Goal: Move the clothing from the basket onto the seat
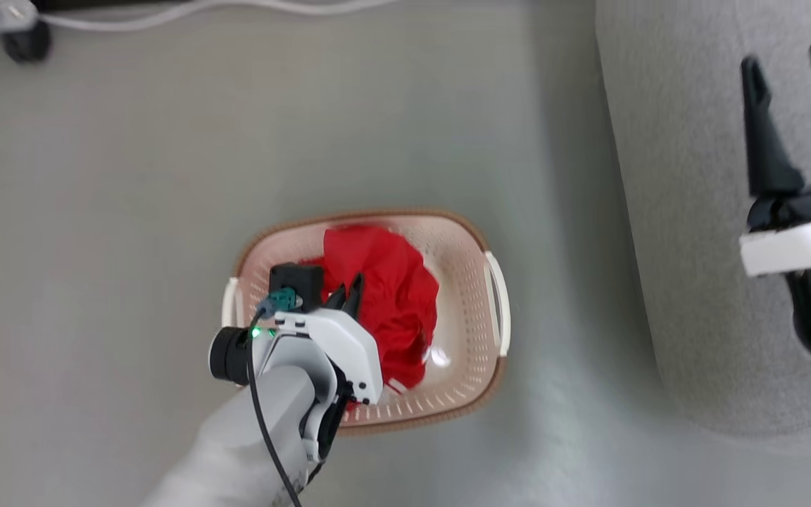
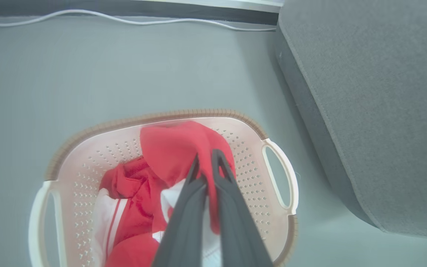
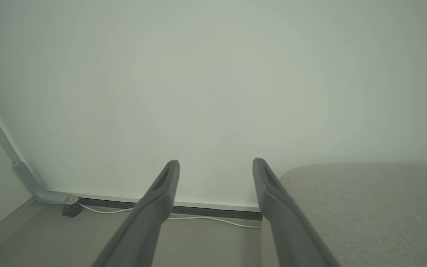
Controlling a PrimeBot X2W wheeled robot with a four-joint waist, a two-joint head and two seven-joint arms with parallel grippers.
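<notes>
The cream basket with a brown rim stands on the floor, left of the grey seat. Red clothing with white trim lies bunched inside it. My left gripper is over the basket, shut on a fold of the red clothing, which hangs lifted between the fingertips in the left wrist view, where the gripper pinches it above the basket. More red and white fabric lies lower in the basket. My right gripper hovers open over the seat, and its wrist view shows the gripper holding nothing.
A white cable runs along the floor by the wall's dark baseboard. A small caster wheel sits at the far left. Open grey floor surrounds the basket on the left and far sides.
</notes>
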